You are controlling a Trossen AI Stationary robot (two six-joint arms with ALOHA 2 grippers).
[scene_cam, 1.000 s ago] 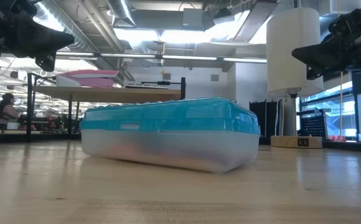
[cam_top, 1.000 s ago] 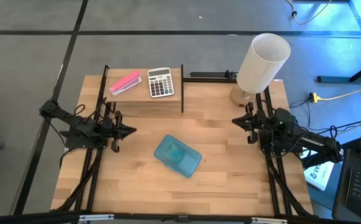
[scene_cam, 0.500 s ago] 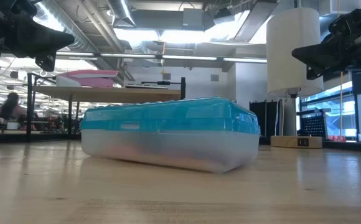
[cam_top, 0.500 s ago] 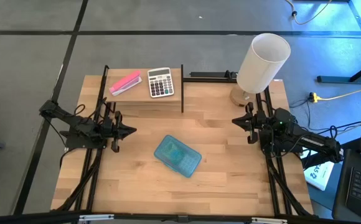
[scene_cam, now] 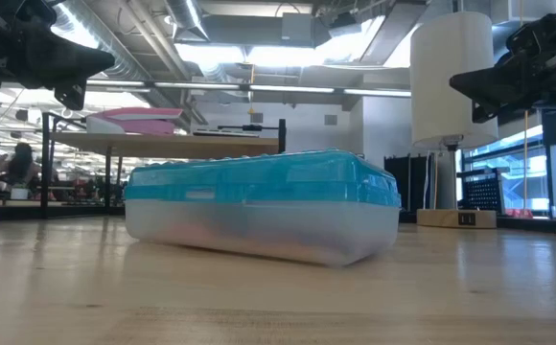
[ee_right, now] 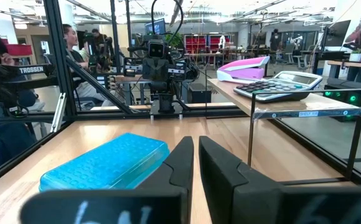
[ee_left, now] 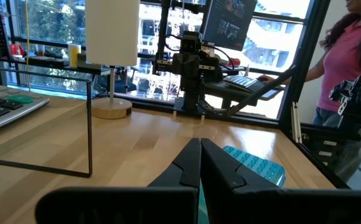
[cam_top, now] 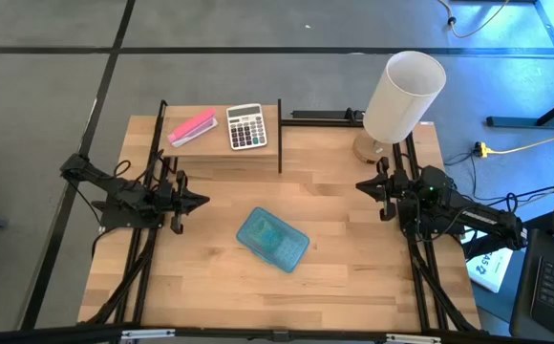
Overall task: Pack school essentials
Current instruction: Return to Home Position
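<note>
A closed box with a teal lid and cloudy base (cam_top: 272, 239) lies flat on the table's middle, its bottom on the wood (scene_cam: 259, 206). The pencils, scissors, crayon box, pen, eraser and sticky notes do not show loose anywhere; only a faint pinkish shade shows through the box's lower wall. My left gripper (cam_top: 203, 201) hangs shut above the table, left of the box, which lies ahead of it in the left wrist view (ee_left: 255, 165). My right gripper (cam_top: 360, 185) hangs shut to the box's right and farther back; the box (ee_right: 106, 163) lies ahead of it too.
A raised shelf at the far left carries the pink stapler (cam_top: 192, 127) and the calculator (cam_top: 246, 126). A lamp with a tall white shade (cam_top: 403, 96) stands at the far right corner. Bare wood (cam_top: 353, 277) surrounds the box. People show in the room beyond.
</note>
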